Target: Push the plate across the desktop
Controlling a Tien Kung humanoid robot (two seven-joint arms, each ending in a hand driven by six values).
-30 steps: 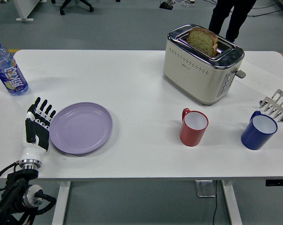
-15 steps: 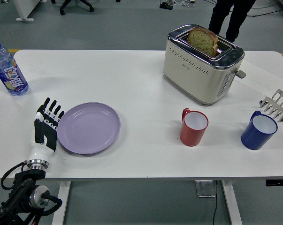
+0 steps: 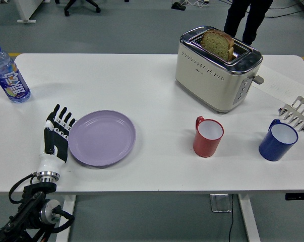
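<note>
Left hand (image 3: 57,135) flat, fingers straight and slightly apart, edge against the purple plate (image 3: 102,137) at table's left-front. Keep palm low and contact steady, push rightward; the red mug (image 3: 207,136) sits ahead.

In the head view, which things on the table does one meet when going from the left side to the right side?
Water bottle → left hand → purple plate → red mug → blue mug.

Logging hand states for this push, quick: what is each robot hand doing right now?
Left robot hand: open, fingers straight, flat against the purple plate's left rim, holding nothing.
Right robot hand: not in view.
</note>
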